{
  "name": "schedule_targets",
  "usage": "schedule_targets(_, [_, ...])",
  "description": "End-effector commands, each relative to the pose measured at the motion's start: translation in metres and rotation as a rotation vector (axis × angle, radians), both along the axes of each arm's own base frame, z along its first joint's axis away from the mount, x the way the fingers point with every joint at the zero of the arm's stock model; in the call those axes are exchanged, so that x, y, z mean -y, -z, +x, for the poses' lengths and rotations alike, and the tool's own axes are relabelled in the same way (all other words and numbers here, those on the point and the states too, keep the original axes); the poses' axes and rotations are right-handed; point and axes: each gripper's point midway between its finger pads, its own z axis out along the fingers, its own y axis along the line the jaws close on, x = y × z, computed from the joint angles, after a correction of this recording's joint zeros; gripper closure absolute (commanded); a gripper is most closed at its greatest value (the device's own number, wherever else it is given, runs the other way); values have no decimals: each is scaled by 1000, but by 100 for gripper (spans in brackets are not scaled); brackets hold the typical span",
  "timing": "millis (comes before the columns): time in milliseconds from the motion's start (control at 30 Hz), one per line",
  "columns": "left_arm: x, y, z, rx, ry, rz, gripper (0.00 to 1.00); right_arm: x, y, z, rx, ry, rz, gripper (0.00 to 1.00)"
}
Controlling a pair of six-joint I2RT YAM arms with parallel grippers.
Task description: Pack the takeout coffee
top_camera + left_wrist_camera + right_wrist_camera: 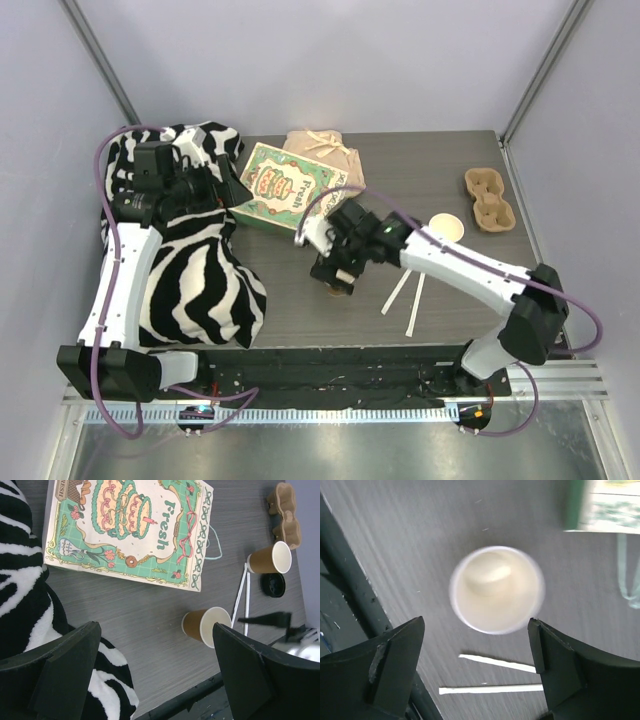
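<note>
Since the right gripper [476,625] hangs wide open astride the lidless brown cup [495,590] without touching it, I'd lift straight up so neither finger clips the rim and tips it onto the straws [497,662]. No cup wears a lid yet, so nothing's ready to pack: this cup stands near the table [395,540] front edge, and the black lid [273,585] lies beside the second cup [270,559]. Left gripper [156,627] is open too, empty, near the paper bag [130,525].

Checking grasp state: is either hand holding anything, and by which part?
Nothing held. Left hand open; right hand open above the unlidded cup, not touching it.
</note>
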Motion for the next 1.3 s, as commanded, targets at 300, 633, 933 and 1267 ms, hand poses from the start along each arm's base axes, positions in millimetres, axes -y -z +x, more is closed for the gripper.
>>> schedule_targets(300, [12, -40, 15, 240, 68, -56, 0, 168, -151, 61, 73, 469, 397, 0])
schedule_targets(633, [19, -35, 14, 216, 171, -25, 0, 278, -52, 16, -112, 721, 128, 24])
schedule_targets(933, [29, -14, 4, 174, 224, -70, 0, 297, 24, 25, -213, 710, -1, 39])
schedule_targets(1267, [34, -2, 1, 134, 240, -106, 0, 309, 56, 46, -201, 717, -55, 47])
